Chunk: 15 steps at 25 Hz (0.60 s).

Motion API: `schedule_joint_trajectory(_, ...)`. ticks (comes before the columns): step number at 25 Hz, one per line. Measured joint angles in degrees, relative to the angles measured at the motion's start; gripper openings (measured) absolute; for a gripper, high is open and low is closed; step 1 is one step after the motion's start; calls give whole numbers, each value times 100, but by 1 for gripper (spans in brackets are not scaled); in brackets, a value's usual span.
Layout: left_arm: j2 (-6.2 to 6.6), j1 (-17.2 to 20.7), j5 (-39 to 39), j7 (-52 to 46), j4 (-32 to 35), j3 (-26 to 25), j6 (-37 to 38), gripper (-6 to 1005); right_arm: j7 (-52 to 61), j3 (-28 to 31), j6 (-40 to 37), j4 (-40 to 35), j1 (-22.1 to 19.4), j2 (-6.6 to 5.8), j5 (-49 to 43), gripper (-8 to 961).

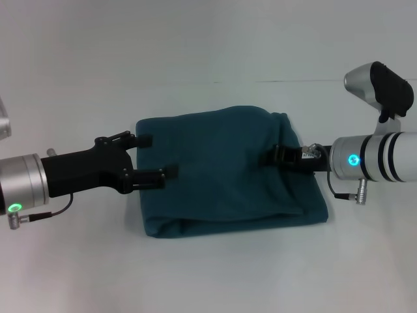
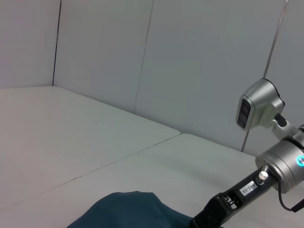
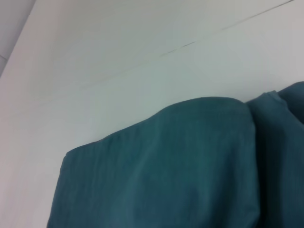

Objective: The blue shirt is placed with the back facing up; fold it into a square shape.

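The blue shirt [image 1: 225, 173] lies folded into a rough rectangle in the middle of the white table, its layered edges showing along the near side. My left gripper [image 1: 155, 156] is open at the shirt's left edge, one fingertip [image 1: 144, 139] by the far left corner and the other over the cloth. At the shirt's right edge, my right gripper [image 1: 281, 156] rests over the cloth. The left wrist view shows a hump of the shirt [image 2: 128, 211] and the right arm [image 2: 247, 190] beyond it. In the right wrist view the shirt [image 3: 180, 166] takes up the lower part of the frame close up.
The white table [image 1: 208, 274] spreads all around the shirt, with a thin seam [image 1: 293, 81] across its back. Grey wall panels [image 2: 142, 57] stand behind it. The right arm's camera housing [image 1: 381, 88] juts up at the far right.
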Motion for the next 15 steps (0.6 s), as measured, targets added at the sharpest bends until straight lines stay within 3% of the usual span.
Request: schedule_joint_trajectory(15, 0, 12, 0, 0, -1, 0, 0, 948, -324, -14, 27, 7, -74, 14, 268, 21)
